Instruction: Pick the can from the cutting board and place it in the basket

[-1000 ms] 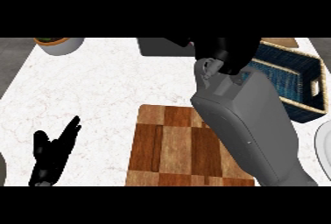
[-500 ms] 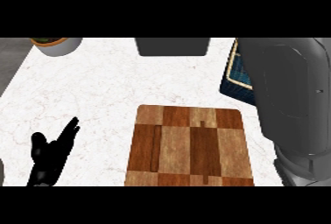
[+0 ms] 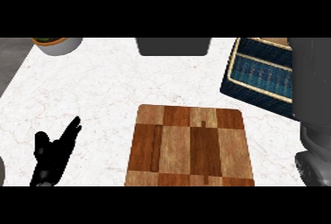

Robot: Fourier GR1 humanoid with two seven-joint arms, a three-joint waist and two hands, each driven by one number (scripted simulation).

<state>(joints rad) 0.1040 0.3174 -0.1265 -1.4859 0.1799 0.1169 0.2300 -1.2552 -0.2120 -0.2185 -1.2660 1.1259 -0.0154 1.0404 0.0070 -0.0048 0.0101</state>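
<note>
Basket half-hidden behind right forearm — left hand rests low, fingers straight.

I can read no text, label, brand or number on the cutting board, basket or counter.

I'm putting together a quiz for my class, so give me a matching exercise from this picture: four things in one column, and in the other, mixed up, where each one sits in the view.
Things
1. cutting board
2. basket
3. plant pot
4. left hand

Places
A. top left corner
B. lower left, fingers straight
C. bottom centre
D. upper right

Pairs: 1-C, 2-D, 3-A, 4-B
</note>
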